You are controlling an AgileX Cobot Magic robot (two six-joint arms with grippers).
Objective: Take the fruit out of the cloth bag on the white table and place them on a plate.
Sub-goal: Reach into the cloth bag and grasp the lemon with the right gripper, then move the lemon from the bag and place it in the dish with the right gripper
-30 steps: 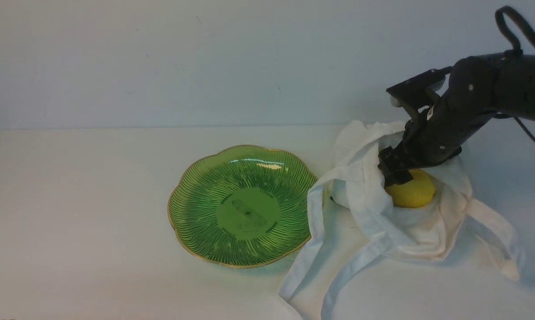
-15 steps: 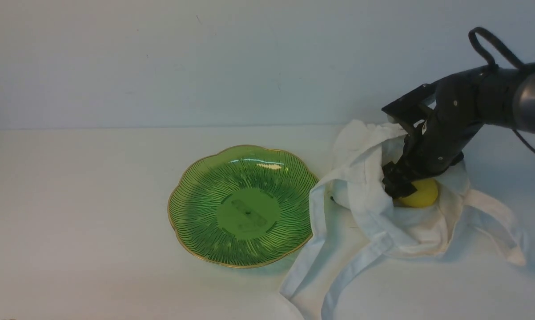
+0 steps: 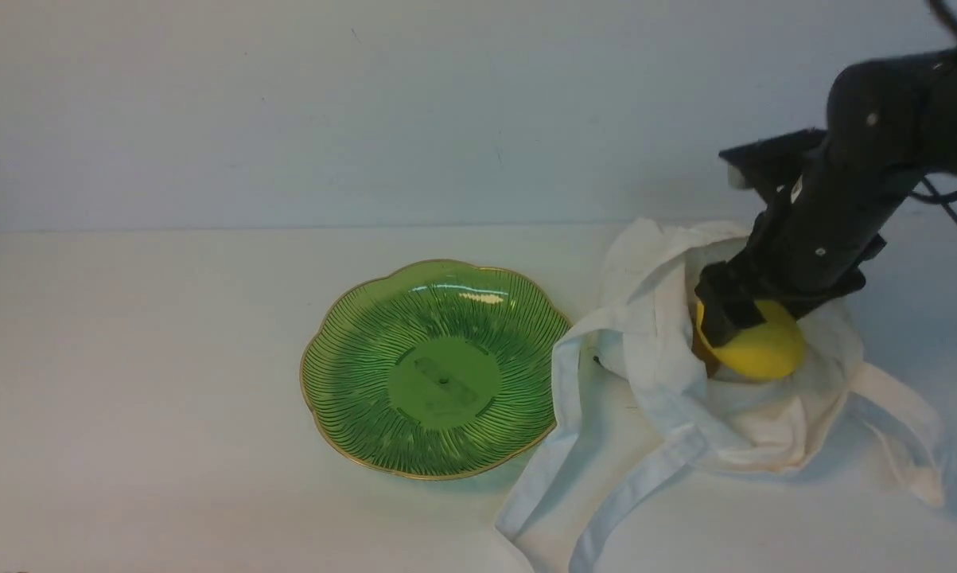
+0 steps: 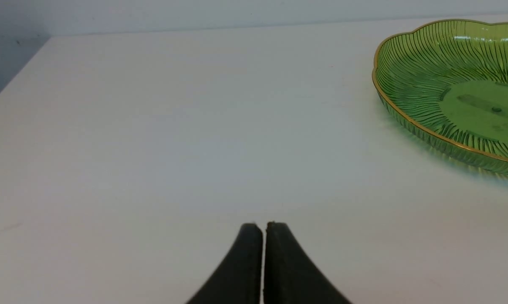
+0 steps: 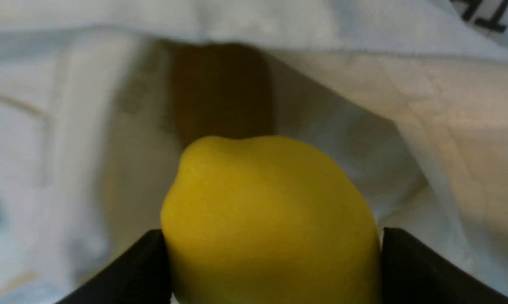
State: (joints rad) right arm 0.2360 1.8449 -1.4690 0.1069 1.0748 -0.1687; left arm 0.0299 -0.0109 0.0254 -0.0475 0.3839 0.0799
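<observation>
Inspection of the cloth bag (image 3: pixel 733 430) and its contents.

**Obscured items**
- In the front view, the right arm's upper part is cut off at the frame edge. The right gripper (image 3: pixel 744 326) hides the upper face of the lemon (image 3: pixel 760 350).
- A dull brown shape (image 5: pixel 222 88) lies deeper in the bag behind the lemon. It is blurred and cannot be identified with certainty.
- It is unclear whether the lemon's underside still touches the fabric.

**Differences between views**
- The right wrist view shows both black fingers (image 5: pixel 144 270) at opposite flanks of the lemon (image 5: pixel 270 202), spread wide open and not yet gripping it. It also shows cut-off black lettering (image 5: pixel 486 14) on the bag (image 5: pixel 448 126).
- Only the left wrist view shows the left gripper (image 4: pixel 263 226). Its fingers are pressed together with nothing between them, over the white table (image 4: pixel 152 126) on the far side of the plate (image 4: pixel 448 63) from the bag.

**Pose**
- The right arm slopes down into the bag's mouth, where its open fingers are around the lemon.
- The plate (image 3: pixel 446 302) sits just left of the bag, and a strap (image 3: pixel 562 382) meets its rim.
</observation>
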